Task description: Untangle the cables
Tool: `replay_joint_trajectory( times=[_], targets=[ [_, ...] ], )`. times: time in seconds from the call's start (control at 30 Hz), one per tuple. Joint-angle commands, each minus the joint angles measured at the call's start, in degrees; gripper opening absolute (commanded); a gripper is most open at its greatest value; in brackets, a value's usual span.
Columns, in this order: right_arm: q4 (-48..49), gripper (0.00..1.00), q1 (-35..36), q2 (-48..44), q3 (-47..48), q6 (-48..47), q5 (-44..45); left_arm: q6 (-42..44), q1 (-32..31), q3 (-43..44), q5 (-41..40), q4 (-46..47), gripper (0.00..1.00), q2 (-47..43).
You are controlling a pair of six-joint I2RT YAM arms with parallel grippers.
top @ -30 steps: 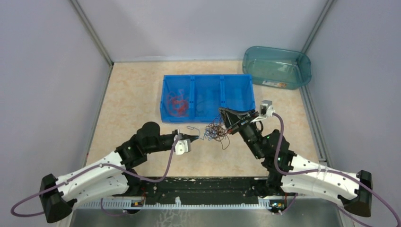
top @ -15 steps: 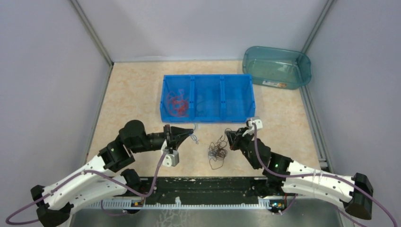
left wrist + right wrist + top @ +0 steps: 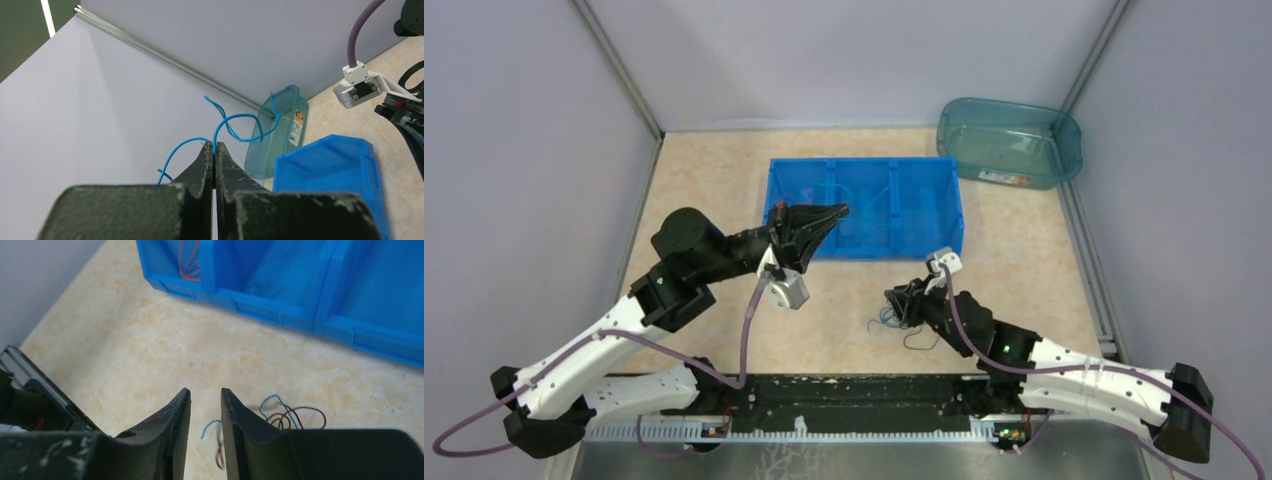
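You have 3 pale lilac walls (image 3: pixel 854 60) boxing in a beige marbled tabletop (image 3: pixel 714 180). Metal strips (image 3: pixel 619 65) line the 2 far corners.

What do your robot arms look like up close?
The left arm and right arm have white shells with black joints. A thick purple cable runs along each to a small grey camera box. The left gripper and right gripper each have two black wedge-shaped fingers, slightly scuffed.

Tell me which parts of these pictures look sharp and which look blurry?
Top external view: even, soft light, but the loose cables are too thin to tell apart. Left wrist view: the blue cable is crisp, while the left gripper is blurred towards its base. Right wrist view: the right gripper is dark and soft, and the blue bin is slightly smeared.
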Motion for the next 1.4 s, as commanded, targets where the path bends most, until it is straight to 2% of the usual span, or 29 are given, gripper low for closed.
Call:
replay_joint_trajectory(
  times=[0.0,0.1,0.23,0.33,0.53,0.73,0.83,1.0,1.07,1.13,1.27,1.37],
  targets=[
    [2.4,0.28,-0.2,-4.4,4.2,-1.9,-1.8,-4.7,-0.1,4.0,-1.7,2.8,0.0,3.6],
    [4.2,0.21,-0.2,-6.6,3.4,-1.2,-2.5,-6.7,-0.1,4.6,-5.3,2.7,0.0,6.4],
    [5.7,0.11,-0.2,-8.2,2.8,-0.3,-1.6,-9.6,0.1,5.7,-15.1,2.8,0.0,12.2],
    [6.3,0.08,-0.2,-8.6,3.1,-0.6,-1.5,-13.9,2.0,7.9,-22.1,1.3,0.0,18.2],
    [6.2,0.05,-0.2,-9.7,4.1,-1.8,0.2,-18.5,8.3,10.3,-23.6,-0.1,0.0,28.9],
    [5.3,0.02,-0.2,-12.4,4.3,-2.4,3.0,-15.4,11.0,11.8,-24.1,0.0,0.0,37.8],
    [4.5,0.0,-0.2,-13.3,4.2,-2.5,4.6,-15.5,11.4,15.1,-22.5,-2.8,0.0,42.2],
    [2.9,0.0,-0.2,-14.1,4.6,-2.4,6.4,-16.1,12.3,20.8,-21.5,-7.9,0.2,49.3],
    [1.9,0.06,-0.2,-14.2,5.1,-2.2,6.9,-16.6,12.8,23.9,-21.0,-10.4,0.43,52.2],
    [0.8,0.1,-0.2,-14.2,5.4,-2.1,7.4,-17.2,13.4,25.7,-21.1,-11.9,0.61,53.8],
    [-2.2,0.16,-0.2,-14.1,6.3,-1.0,8.6,-18.2,14.8,27.1,-20.5,-11.8,0.69,54.0],
    [-5.7,0.19,-0.2,-12.5,7.3,0.9,9.4,-19.9,15.7,28.4,-17.1,-13.6,0.76,52.7]
  ],
)
